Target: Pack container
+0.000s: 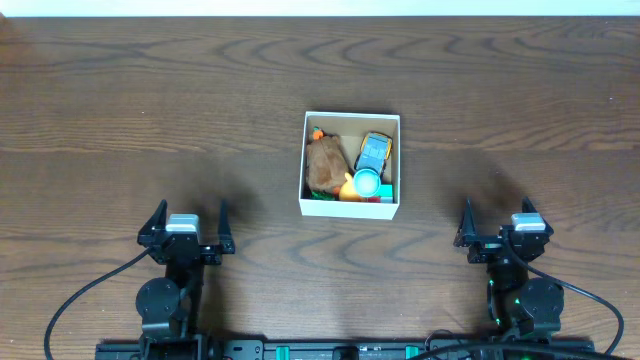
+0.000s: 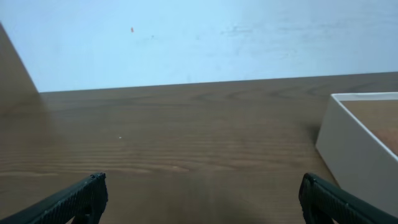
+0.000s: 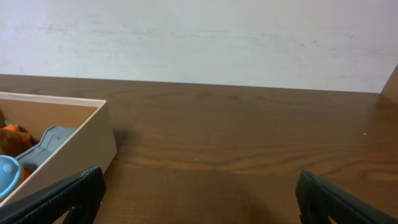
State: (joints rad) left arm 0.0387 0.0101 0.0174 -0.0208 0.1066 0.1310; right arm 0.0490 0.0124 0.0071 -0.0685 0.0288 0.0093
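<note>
The container (image 1: 350, 207) is a small square white box in the middle of the table. Inside it lie a brown plush toy (image 1: 323, 163), a toy car (image 1: 373, 151), a light blue round piece (image 1: 367, 183) and a yellow-orange toy (image 1: 349, 189). My left gripper (image 1: 186, 222) is open and empty at the front left, well apart from the box. My right gripper (image 1: 501, 222) is open and empty at the front right. The box's corner shows in the left wrist view (image 2: 357, 152); the right wrist view shows its wall (image 3: 68, 158), with the car (image 3: 46, 144) inside.
The wooden table (image 1: 150, 110) stretches around the box. A pale wall (image 2: 199, 37) stands beyond the far edge. Cables (image 1: 75, 300) run from the arm bases at the front edge.
</note>
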